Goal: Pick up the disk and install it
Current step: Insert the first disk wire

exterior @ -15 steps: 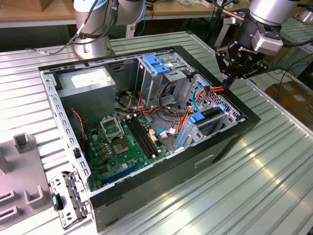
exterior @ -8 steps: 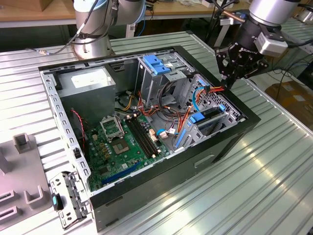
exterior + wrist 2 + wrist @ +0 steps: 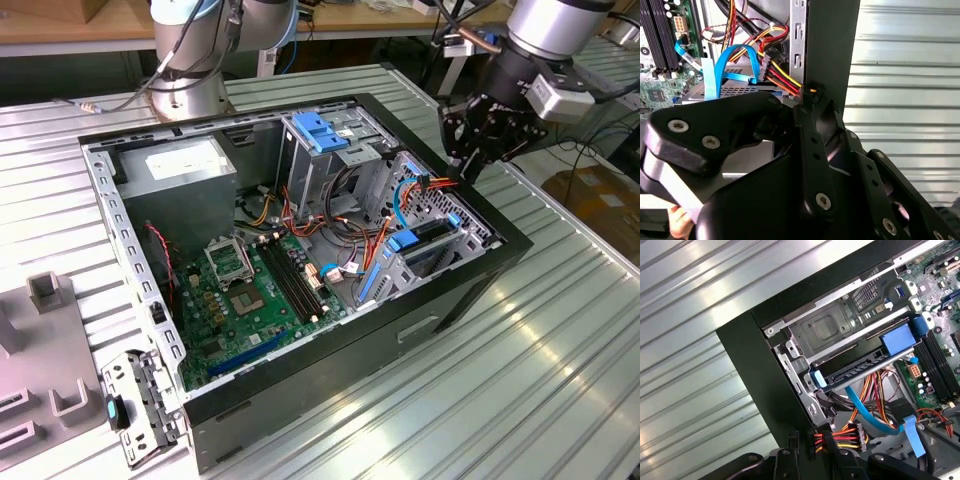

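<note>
About midway along the edge of the open computer case [image 3: 330,375] on the exterior view's right, your pincer [image 3: 466,162] hangs just above the rim, close to the drive cage [image 3: 400,262]. It is partly open. In the second wrist view, 1 bundle of red, yellow and orange wires [image 3: 782,75] ends in a black connector right beside it. The disk [image 3: 855,372] sits inside the cage, blue rails at its ends, apart from the pincer. The case rests on a ribbed metal surface [image 3: 530,380].
</note>
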### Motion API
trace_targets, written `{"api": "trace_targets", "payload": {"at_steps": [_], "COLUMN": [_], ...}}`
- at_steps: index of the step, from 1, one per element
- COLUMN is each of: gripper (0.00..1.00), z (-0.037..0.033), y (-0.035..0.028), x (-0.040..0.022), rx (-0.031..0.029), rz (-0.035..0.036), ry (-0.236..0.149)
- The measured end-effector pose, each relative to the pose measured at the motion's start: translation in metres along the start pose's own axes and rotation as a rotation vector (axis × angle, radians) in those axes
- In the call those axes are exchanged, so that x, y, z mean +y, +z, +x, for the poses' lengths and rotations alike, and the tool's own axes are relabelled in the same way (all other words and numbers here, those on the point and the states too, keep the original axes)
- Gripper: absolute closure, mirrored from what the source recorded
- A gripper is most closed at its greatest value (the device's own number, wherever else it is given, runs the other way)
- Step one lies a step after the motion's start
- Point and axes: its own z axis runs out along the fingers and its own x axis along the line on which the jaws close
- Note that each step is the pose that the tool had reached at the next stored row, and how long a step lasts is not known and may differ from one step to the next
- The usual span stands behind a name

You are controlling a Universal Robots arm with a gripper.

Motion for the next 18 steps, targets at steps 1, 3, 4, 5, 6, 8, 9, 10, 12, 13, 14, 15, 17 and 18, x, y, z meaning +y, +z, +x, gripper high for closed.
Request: {"api": "trace_targets", "payload": {"at_steps": [1,3,4,5,6,8,9,10,12,13,14,15,17,18], "gripper": [0.68,0.68,0.68,0.68,0.68,0.68,0.68,0.68,0.68,0.68,0.69,0.76,0.82,0.83], "z": [0.0000,-0.0001,-0.0001,-0.0005,-0.0021,-0.0025,-0.0026,-0.0026,-0.0024,-0.0023,-0.0023,-0.0022,-0.0016,-0.0015], "y": [0.0007,0.0011,0.0014,0.0020,0.0022,0.0023,0.0025,0.0027,0.0030,0.0032,0.0032,0.0033,0.0000,-0.0039], "x": [0.0000,0.0001,0.0001,0.0006,0.0017,0.0020,0.0020,0.0020,0.0020,0.0018,0.0018,0.0019,0.0024,0.0024], "rx": [0.0017,0.0033,0.0032,0.0031,0.0029,0.0030,0.0030,0.0031,0.0032,0.0033,0.0033,0.0032,0.0021,0.0019], "rz": [0.0015,0.0026,0.0028,0.0032,0.0034,0.0032,0.0031,0.0032,0.0033,0.0034,0.0034,0.0034,0.0053,0.0048], "ry": [-0.007,-0.016,-0.018,-0.021,-0.023,-0.025,-0.025,-0.025,-0.026,-0.027,-0.027,-0.028,-0.028,-0.028]}}
